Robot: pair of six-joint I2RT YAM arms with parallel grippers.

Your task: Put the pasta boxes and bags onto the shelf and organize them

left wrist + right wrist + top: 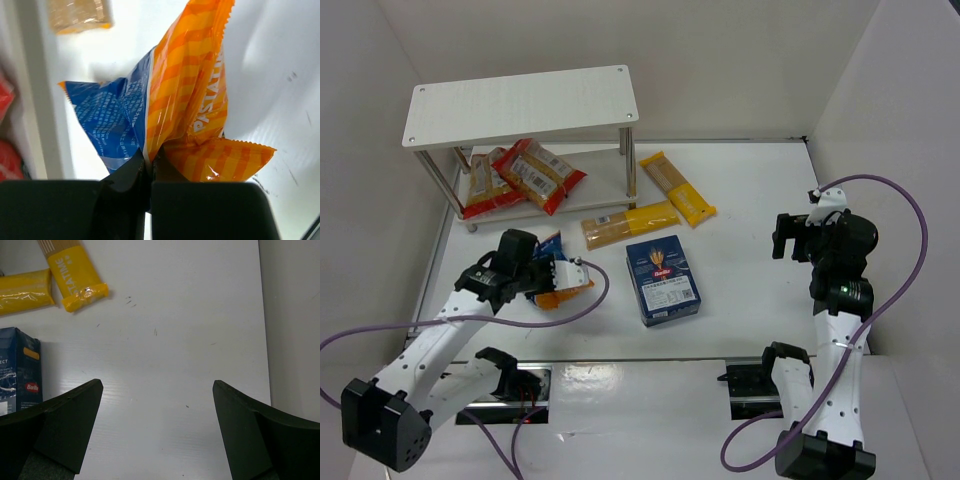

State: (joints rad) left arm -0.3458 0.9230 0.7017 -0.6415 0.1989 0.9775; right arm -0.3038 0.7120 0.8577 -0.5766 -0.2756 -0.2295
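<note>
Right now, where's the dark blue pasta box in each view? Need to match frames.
Top external: dark blue box lies flat mid-table, between the two arms.
Left wrist: not in it; the blue-and-orange bag fills the view.
Right wrist: at the left edge, cut off.
Shared landmark: the yellow packet just beyond the box, upper left in the right wrist view.

Flat white matte tabletop [750,230], plain white enclosure walls [720,60] L, R & rear, few small dark scuffs [131,301] on tabletop.
</note>
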